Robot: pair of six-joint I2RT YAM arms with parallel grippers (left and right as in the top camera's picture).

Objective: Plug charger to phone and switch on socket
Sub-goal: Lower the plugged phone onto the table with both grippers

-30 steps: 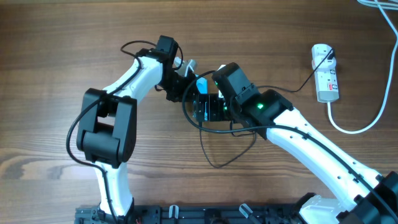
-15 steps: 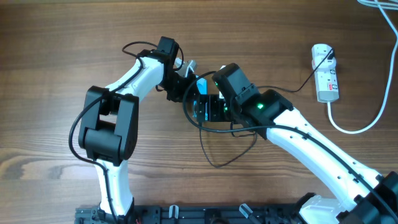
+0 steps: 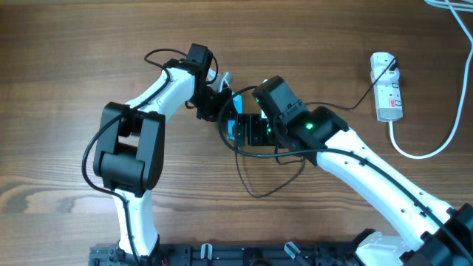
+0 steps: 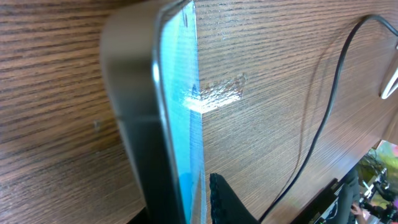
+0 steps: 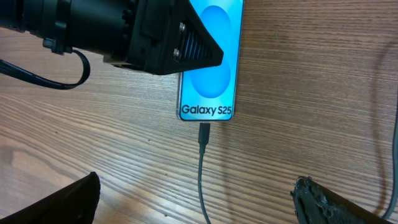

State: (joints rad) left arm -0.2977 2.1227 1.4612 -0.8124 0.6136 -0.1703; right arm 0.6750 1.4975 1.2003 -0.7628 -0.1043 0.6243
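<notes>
The phone [image 5: 210, 68], teal screen with "Galaxy S25" lettering, stands steeply tilted between my two arms; overhead it is a thin blue strip [image 3: 233, 127]. My left gripper [image 4: 183, 199] straddles it edge-on. One finger [image 4: 225, 202] sits a sliver off the glass, so the jaws are slightly open. The charger plug [image 5: 204, 133] meets the phone's bottom edge; how deep it sits I cannot tell. Its thin cable [image 5: 200, 180] runs down between the wide-open fingers of my right gripper [image 5: 198, 202]. The white socket [image 3: 387, 91] lies far right, away from both grippers.
The charger cable loops on the wood in front of the phone [image 3: 255, 188] and runs right to the socket. A thick white cord [image 3: 432, 148] curves along the right table edge. The left arm's own black wire [image 3: 159, 55] arcs behind its wrist.
The left jaws have eased slightly apart around the phone, and a little more blue screen shows from above. Both arms have stayed almost still; the right gripper has stayed open.
</notes>
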